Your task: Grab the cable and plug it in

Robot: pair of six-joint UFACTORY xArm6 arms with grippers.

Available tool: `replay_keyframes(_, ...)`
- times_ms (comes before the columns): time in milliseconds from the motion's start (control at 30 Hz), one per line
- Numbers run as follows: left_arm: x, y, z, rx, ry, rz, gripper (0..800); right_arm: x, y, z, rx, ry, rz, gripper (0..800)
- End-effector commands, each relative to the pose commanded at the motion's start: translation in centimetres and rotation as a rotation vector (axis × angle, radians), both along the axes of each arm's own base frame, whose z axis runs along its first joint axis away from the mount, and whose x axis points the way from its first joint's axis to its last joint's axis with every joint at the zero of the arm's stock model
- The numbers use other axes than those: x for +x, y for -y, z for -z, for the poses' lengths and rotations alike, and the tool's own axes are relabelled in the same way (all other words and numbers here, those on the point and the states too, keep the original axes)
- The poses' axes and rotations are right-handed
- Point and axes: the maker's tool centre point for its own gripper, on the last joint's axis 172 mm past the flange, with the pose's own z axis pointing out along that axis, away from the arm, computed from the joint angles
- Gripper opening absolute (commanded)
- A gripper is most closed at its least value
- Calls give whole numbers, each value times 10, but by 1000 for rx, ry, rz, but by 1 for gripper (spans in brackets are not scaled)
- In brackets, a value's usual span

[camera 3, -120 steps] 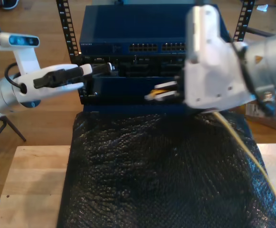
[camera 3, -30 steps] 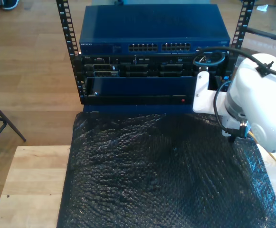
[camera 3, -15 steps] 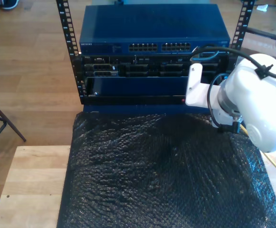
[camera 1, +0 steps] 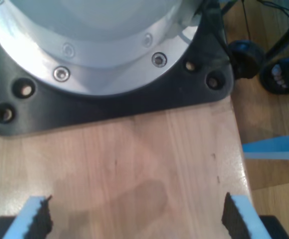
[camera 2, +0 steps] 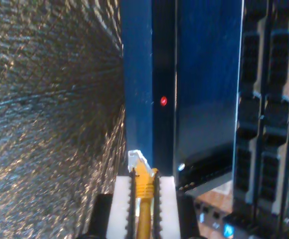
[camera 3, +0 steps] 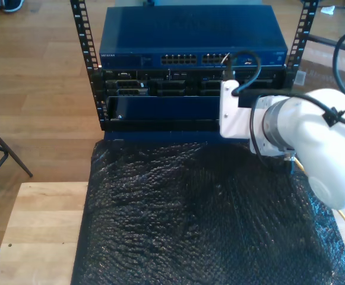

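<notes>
The yellow-orange cable [camera 2: 144, 199] runs up between the white fingers [camera 2: 122, 201] of my second gripper [camera 2: 144, 178], which is shut on it. Its clear plug [camera 2: 136, 160] sticks out past the fingertips, close to the dark blue front panel [camera 2: 199, 89] of the rack gear and near a red light [camera 2: 163, 101]. In the exterior view the second arm [camera 3: 315, 130] reaches in from the exterior view's right, its wrist in front of the rack, with a bit of the cable [camera 3: 298, 165] trailing behind. My first gripper [camera 1: 134, 219] is open, with its blue-backed pads [camera 1: 39, 219] wide apart above bare wood.
A blue switch with rows of ports [camera 3: 199, 59] sits atop the rack, above black units with slots [camera 3: 172, 86]. A black bubble-textured mat [camera 3: 190, 219] covers the wooden table [camera 3: 35, 237]. A round arm base [camera 1: 94, 55] is bolted to the wood ahead of my first gripper.
The second arm has swung toward the exterior view's left and closer to the rack front. The arm seen at the exterior view's left four seconds ago has gone from that view.
</notes>
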Motion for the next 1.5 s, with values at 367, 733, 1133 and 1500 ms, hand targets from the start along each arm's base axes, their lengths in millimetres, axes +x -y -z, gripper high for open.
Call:
replay_keyframes(367, 0, 0, 0, 0, 0, 0, 800, 49, -14, -43, 35, 174, -98, 1)
replay_keyframes(733, 0, 0, 0, 0, 0, 0, 800, 61, -13, -51, 110, 248, -120, 1)
replay_keyframes(1133, 0, 0, 0, 0, 0, 0, 800, 33, -22, -58, 136, 394, -266, 1)
replay_keyframes(1500, 0, 0, 0, 0, 0, 0, 800, 19, -32, -91, 50, 541, -384, 2)
